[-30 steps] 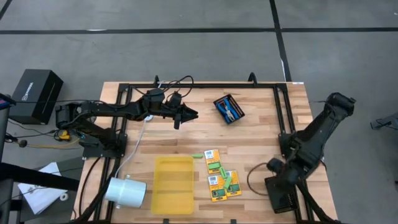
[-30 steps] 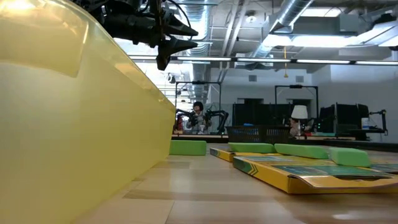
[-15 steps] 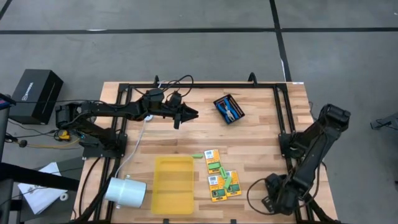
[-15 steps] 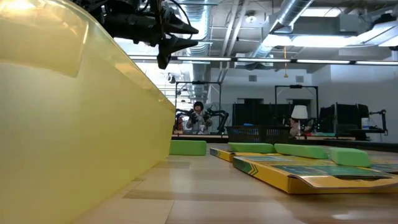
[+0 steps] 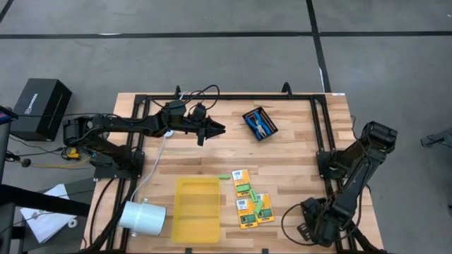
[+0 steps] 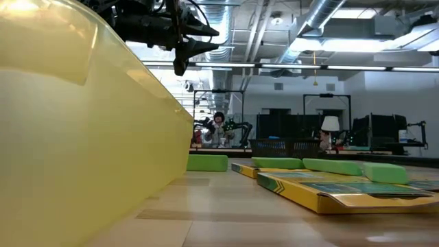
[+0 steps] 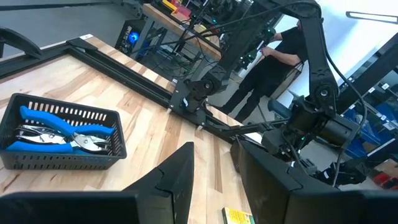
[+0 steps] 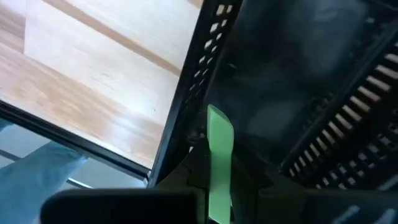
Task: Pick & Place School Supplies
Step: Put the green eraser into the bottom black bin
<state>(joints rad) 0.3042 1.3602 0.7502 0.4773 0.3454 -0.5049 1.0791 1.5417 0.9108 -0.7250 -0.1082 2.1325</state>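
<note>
High view: against the frame from 1 second ago, the right arm has folded down toward 5 o'clock, and its right gripper (image 5: 316, 227) now sits low at the table's near right corner; the left gripper (image 5: 210, 130) has not shifted. Right wrist view shows the right fingers pinched on a short green stick (image 8: 220, 163), flat, matte and bright, over a black mesh tray (image 8: 323, 106). Left fingers are parted, holding nothing. Blue-handled pliers (image 5: 262, 124) lie in a small mesh basket (image 5: 250, 116) at 1 o'clock. Glossy crayon boxes (image 5: 244, 192), yellow and green, lie flat at 6 o'clock beside a translucent yellow tray (image 5: 197, 209).
</note>
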